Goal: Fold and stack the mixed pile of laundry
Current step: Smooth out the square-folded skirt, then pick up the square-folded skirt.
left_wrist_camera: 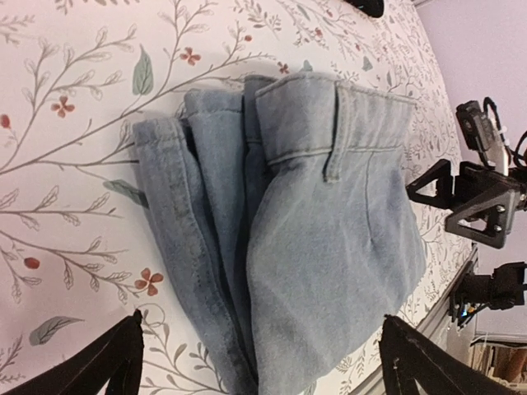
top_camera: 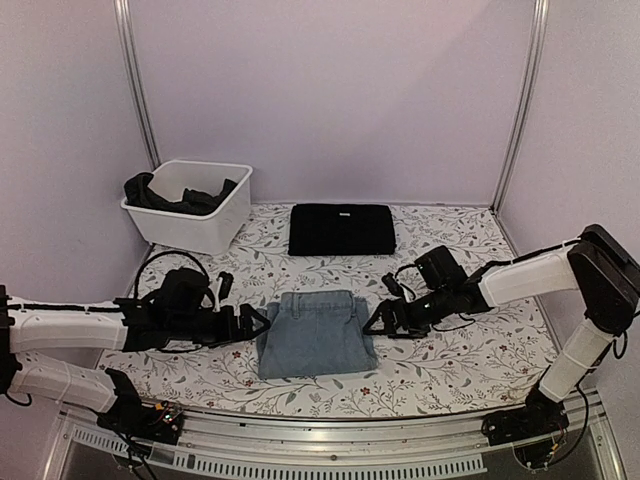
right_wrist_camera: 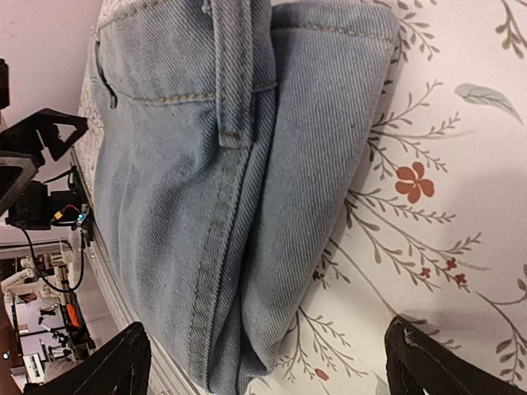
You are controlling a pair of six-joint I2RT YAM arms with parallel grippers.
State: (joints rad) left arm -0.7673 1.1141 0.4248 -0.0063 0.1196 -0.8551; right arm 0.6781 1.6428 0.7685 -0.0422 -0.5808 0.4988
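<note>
The folded light blue denim jeans (top_camera: pixel 315 332) lay flat mid-table on the floral-printed table (top_camera: pixel 470 365), towards its near edge. The left gripper (top_camera: pixel 262 325) stood just off their left side, jaws wide, holding nothing. The right gripper (top_camera: pixel 375 322) stood likewise at their right side. A folded black cloth (top_camera: pixel 342 229) lay near the far edge. Dark garments (top_camera: pixel 160 195) filled the white plastic bin (top_camera: pixel 195 232) at the far left corner.

Nothing I can read from here in any of the three views. The folded black cloth (top_camera: pixel 342 230) has a small pale tag near its far edge, too small for me to make out. The jeans (top_camera: pixel 315 333) show me only stitching and a belt loop up close, with no legible lettering
</note>
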